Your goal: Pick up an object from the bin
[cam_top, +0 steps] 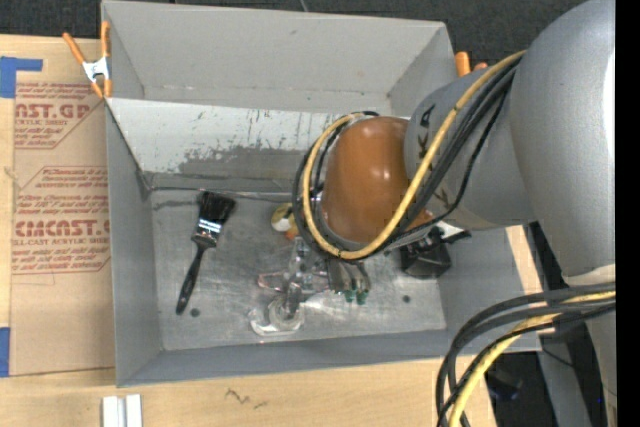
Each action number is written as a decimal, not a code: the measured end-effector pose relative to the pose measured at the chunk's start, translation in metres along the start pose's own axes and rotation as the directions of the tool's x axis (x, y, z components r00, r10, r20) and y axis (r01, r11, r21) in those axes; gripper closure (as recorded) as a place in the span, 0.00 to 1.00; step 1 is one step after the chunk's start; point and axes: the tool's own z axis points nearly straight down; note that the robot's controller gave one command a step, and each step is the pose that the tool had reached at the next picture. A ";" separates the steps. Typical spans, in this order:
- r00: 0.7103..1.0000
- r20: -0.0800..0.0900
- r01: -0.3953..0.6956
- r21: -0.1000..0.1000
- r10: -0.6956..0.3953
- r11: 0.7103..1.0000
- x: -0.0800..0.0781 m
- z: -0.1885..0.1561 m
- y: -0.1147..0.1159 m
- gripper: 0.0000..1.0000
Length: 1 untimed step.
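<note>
- The big silver robot arm (570,115) with a round orange cover (365,175) and yellow-black cables reaches in from the right.
- The grey metal bin (270,55) has a scratched floor.
- A black paint brush with a long handle (203,247) lies at the left of the floor, apart from the rest.
- A black blocky object (425,260) lies at the right, partly under the arm.
- The gripper (298,283) is low over the front middle; how far it is open, I cannot tell.
- A clear crumpled plastic piece (275,315) lies just below the gripper, near the front wall.
- A small yellow-white thing (283,216) lies beside the orange cover.

Brush (201,250) left of tool (297,287)
</note>
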 end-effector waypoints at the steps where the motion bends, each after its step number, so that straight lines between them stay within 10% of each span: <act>1: 1.000 0.000 0.000 0.000 0.000 1.000 0.000 0.000 0.000 1.00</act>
